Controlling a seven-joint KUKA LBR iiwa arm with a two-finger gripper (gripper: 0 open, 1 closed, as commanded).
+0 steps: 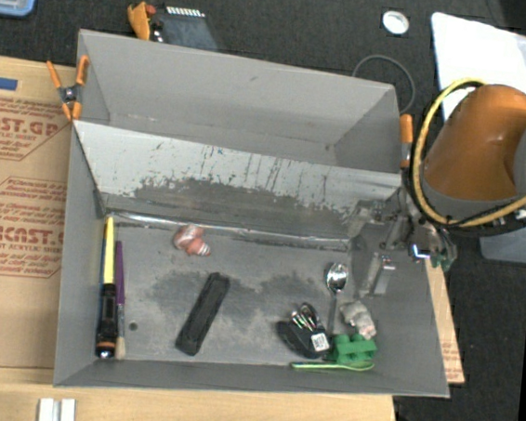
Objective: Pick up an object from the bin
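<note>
Lying on the floor of the grey bin [236,109], toward its right side, is a small metal spoon [335,280]. It has a shiny rounded bowl pointing at the back wall and a thin handle running straight toward the front edge. Just right of the spoon's bowl the gripper [374,278] hangs low in the bin, beside the spoon rather than round it; whether it is open or closed I cannot tell. Right of the spoon's handle sits a small pale lump [359,318]. At the handle's end a green plastic piece [356,351] and a black bundle [304,335] crowd together. Left of the spoon lies a black bar [203,313]. Farther left and back is a pink lump [190,239]. Well away from the spoon, along the left wall, lie a yellow pen [107,254] and a purple pen [117,278] side by side.
</note>
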